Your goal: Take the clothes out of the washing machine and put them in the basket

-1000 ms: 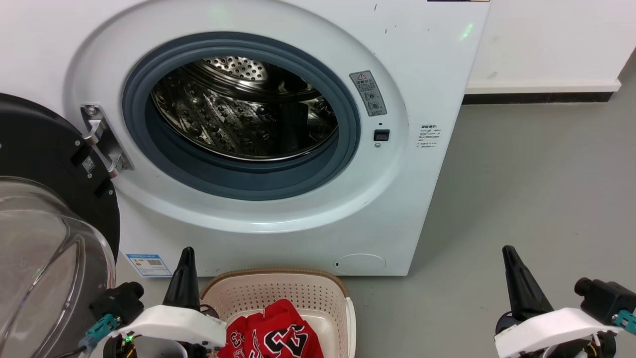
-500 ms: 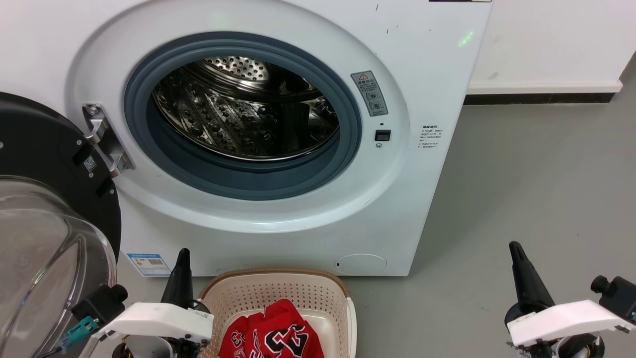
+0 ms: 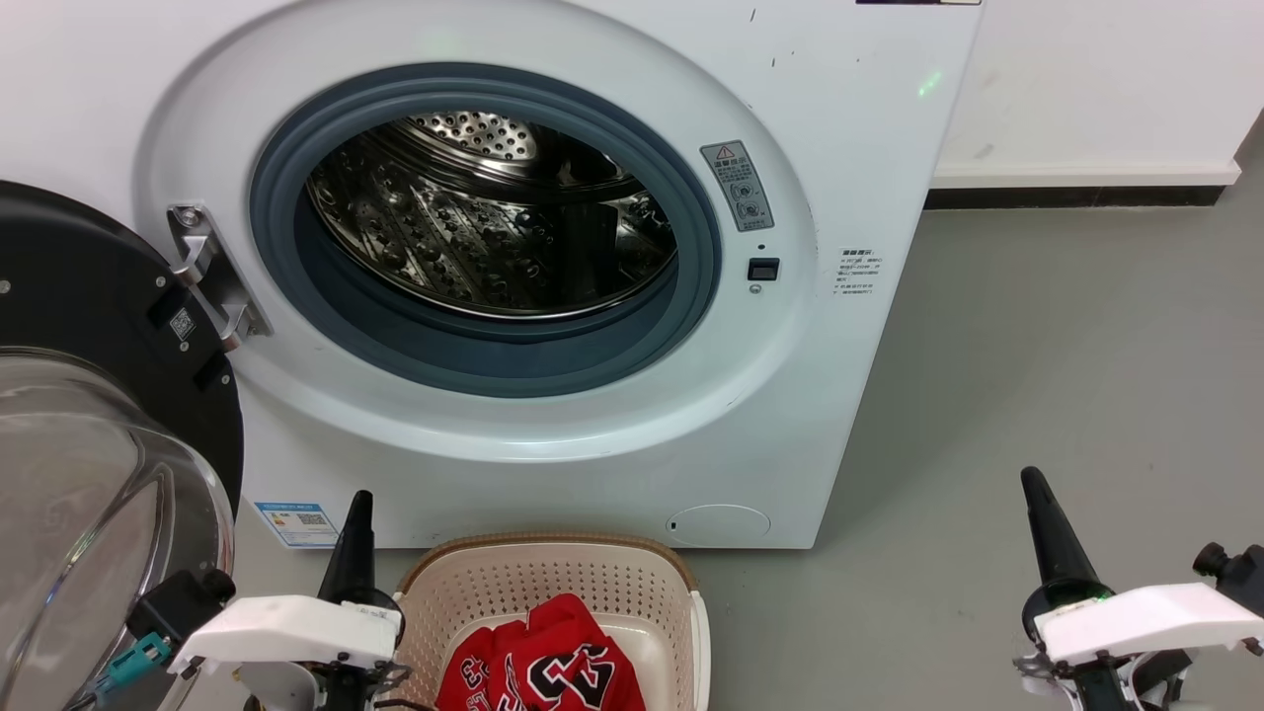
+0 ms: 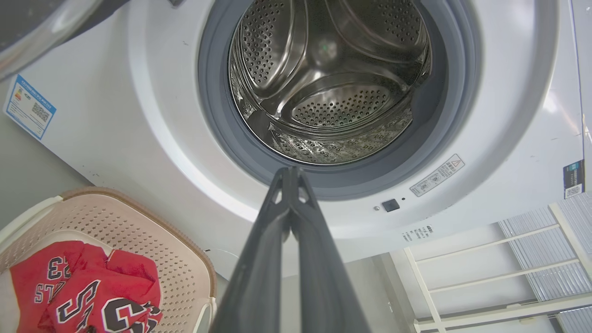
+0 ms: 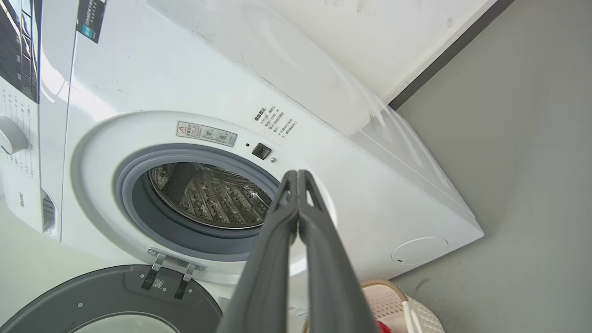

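Left pincer (image 3: 359, 504) closed near crumpled red clothes (image 3: 543, 662).

Red clothes (image 3: 543, 671) — black-and-white numerals, cream perforated basket (image 3: 553, 583), rim seemingly brown, white washing machine (image 3: 839, 148) — grey-rimmed

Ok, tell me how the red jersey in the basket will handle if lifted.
Probably floppy: the jersey lies crumpled in folds, so it would likely drape from one pinch. Likely light: the fabric looks thin. The basket, small and plastic, might shift if cloth snags.
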